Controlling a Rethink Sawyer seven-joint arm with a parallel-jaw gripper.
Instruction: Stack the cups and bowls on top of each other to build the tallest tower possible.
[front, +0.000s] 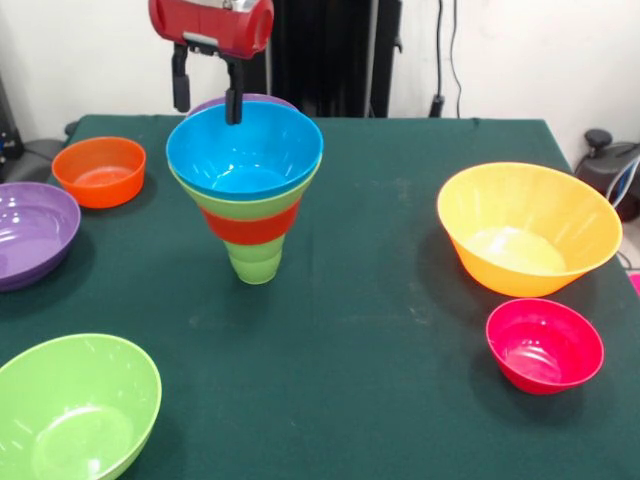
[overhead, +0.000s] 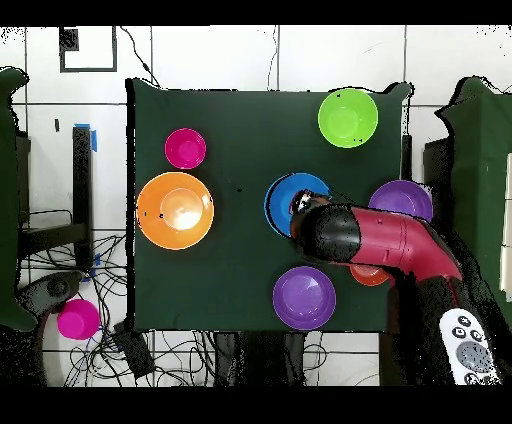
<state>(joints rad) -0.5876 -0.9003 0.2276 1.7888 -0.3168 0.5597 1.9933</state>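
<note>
The tower (front: 248, 215) stands left of the table's middle: a light-green cup (front: 255, 262) at the base, then an orange-red bowl (front: 250, 226), a lime-green bowl (front: 240, 200) and a blue bowl (front: 245, 150) on top. My gripper (front: 207, 95) hangs open and empty just above the blue bowl's far rim; one finger (front: 233, 103) overlaps that rim. In the overhead view the blue bowl (overhead: 290, 195) shows beside my red arm (overhead: 370, 240), which covers the gripper.
Loose bowls ring the tower: small orange-red (front: 100, 170), purple at the left edge (front: 30, 232), lime-green front left (front: 75, 410), large orange (front: 525, 240), pink-red (front: 545, 345), and a second purple bowl (overhead: 303, 297) behind the tower. A pink object (overhead: 77, 318) lies off the table.
</note>
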